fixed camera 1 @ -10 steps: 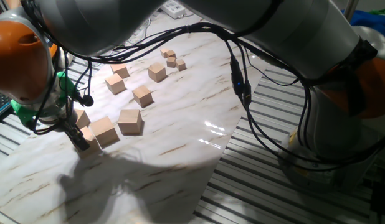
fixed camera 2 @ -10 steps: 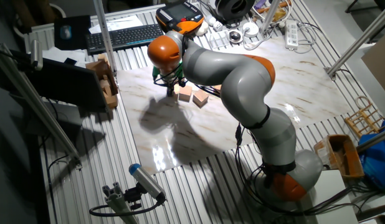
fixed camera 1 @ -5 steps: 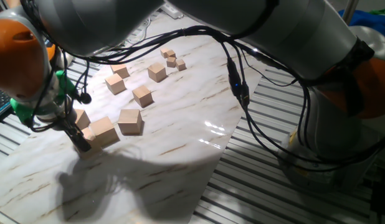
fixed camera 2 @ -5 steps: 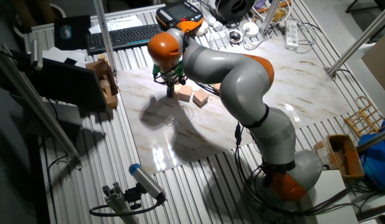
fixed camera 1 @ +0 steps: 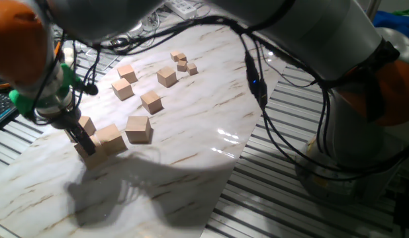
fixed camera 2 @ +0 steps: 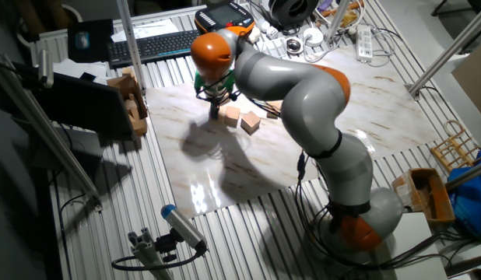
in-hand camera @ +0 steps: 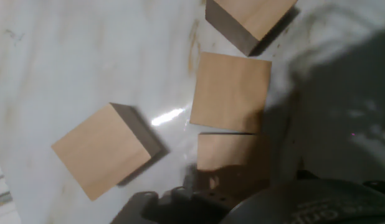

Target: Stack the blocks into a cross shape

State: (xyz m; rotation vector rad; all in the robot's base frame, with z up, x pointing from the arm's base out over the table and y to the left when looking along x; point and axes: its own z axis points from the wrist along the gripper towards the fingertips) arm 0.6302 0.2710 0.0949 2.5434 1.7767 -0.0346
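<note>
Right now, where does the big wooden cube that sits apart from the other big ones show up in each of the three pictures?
One fixed view: the lone large block lies left of centre, in the lower half.
The other fixed view: upper middle, just below the orange arm joint.
Hand view: left of centre, turned askew.
Shared landmark: the gripper, which is near the block in every view.

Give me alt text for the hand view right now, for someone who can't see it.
Looking straight down on a white marble table, four tan wooden blocks show: three in a touching line at right, the middle block whole, the far block cut by the top edge, the near block shadowed. A fourth block sits apart at left, turned at an angle. The dark gripper body fills the bottom edge.
</note>
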